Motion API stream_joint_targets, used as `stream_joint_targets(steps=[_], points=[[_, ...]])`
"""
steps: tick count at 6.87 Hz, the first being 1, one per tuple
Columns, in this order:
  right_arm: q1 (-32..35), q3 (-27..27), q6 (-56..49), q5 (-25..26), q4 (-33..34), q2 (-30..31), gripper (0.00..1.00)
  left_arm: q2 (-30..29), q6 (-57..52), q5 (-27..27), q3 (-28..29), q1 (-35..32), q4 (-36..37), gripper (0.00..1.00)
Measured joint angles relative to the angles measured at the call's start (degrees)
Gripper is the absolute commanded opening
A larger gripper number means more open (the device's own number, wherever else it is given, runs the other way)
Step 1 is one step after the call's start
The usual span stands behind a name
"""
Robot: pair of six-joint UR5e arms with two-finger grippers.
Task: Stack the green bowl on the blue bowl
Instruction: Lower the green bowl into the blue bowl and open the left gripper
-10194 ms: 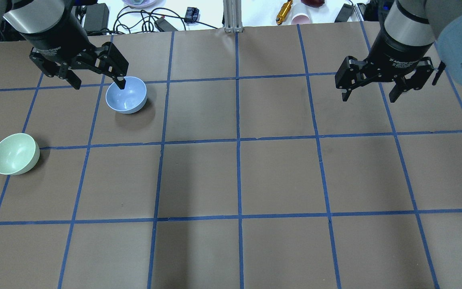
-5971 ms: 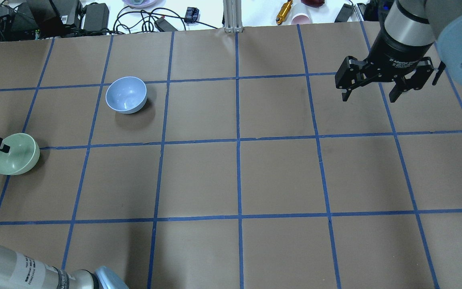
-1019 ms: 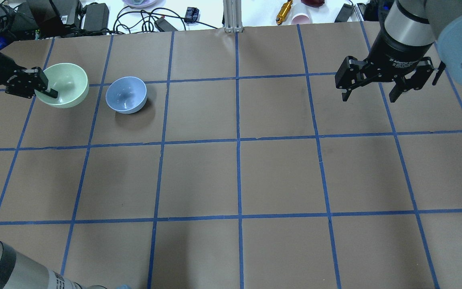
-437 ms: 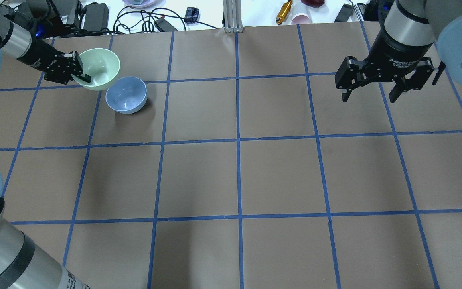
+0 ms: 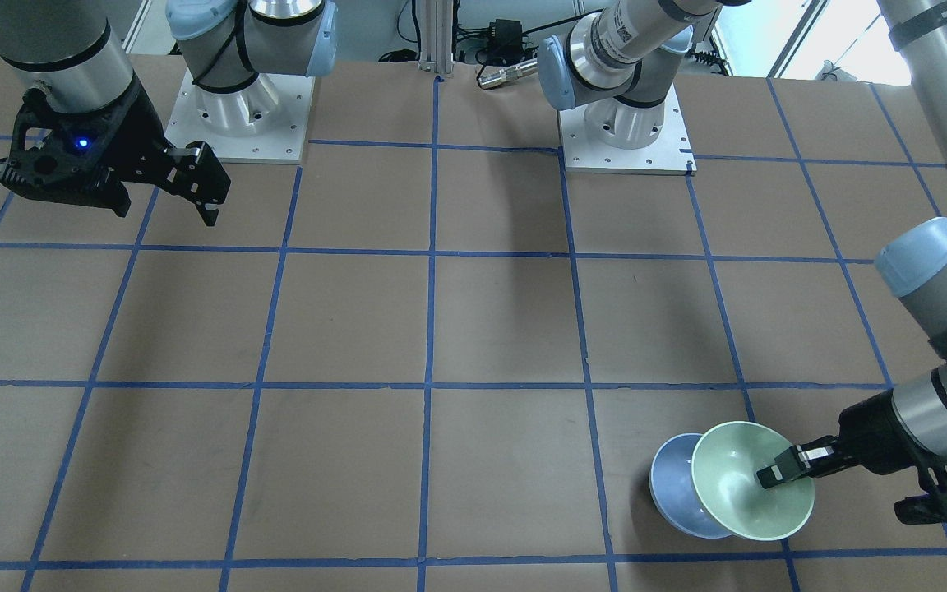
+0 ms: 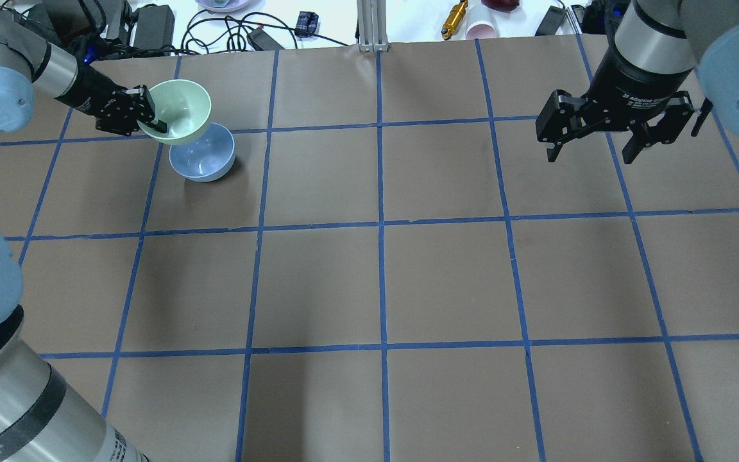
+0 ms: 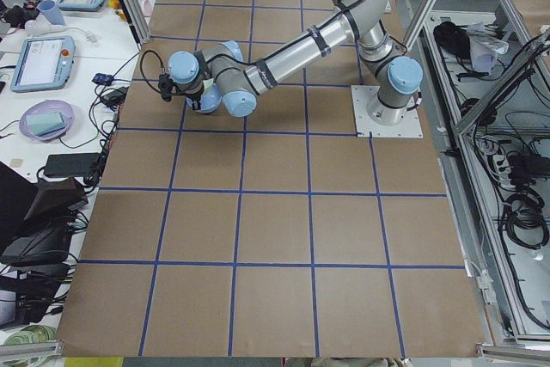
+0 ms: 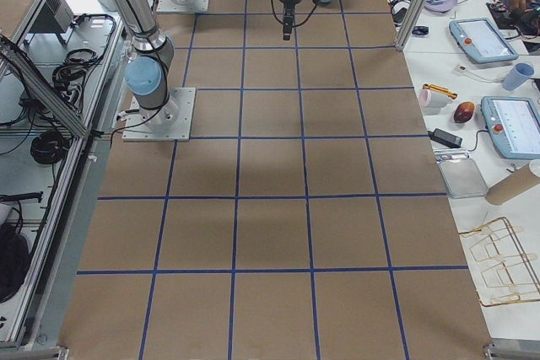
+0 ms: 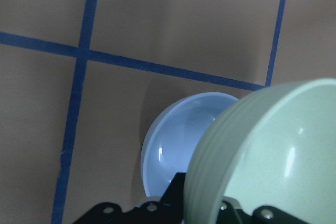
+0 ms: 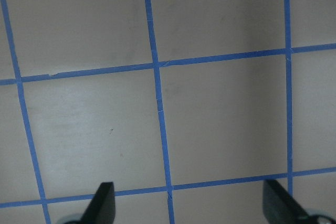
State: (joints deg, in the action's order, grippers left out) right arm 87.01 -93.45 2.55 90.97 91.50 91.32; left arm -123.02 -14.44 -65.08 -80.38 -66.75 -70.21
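We found the left gripper (image 6: pixel 154 123) pinching the green bowl (image 6: pixel 186 106) by its rim, raised partly over the blue bowl (image 6: pixel 203 159) for stacking, apparently not yet seated. The right gripper (image 6: pixel 591 156) hung spread, idle.

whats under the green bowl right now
The blue bowl sits partly under the green bowl, which the left gripper holds by the rim. Part of its rim is covered; contact cannot be told.

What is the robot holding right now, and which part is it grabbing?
The left gripper holds the green bowl by its rim, with one finger inside the bowl. The right gripper is open and holds nothing.
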Motion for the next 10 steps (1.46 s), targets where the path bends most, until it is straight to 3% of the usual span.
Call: stream_joint_targets(steps=[5, 6, 10], points=[[0.0, 0.0, 0.0, 0.0, 0.0, 0.0, 1.0, -0.8, -4.7, 0.0, -3.5, -0.2, 1.7, 0.07], [0.0, 0.0, 0.0, 0.0, 0.0, 0.0, 1.0, -0.8, -4.7, 0.0, -3.6, -0.2, 1.8, 0.1], [0.0, 0.0, 0.0, 0.0, 0.0, 0.0, 1.0, -1.4, -3.9, 0.0, -3.2, -0.2, 3.6, 0.1]])
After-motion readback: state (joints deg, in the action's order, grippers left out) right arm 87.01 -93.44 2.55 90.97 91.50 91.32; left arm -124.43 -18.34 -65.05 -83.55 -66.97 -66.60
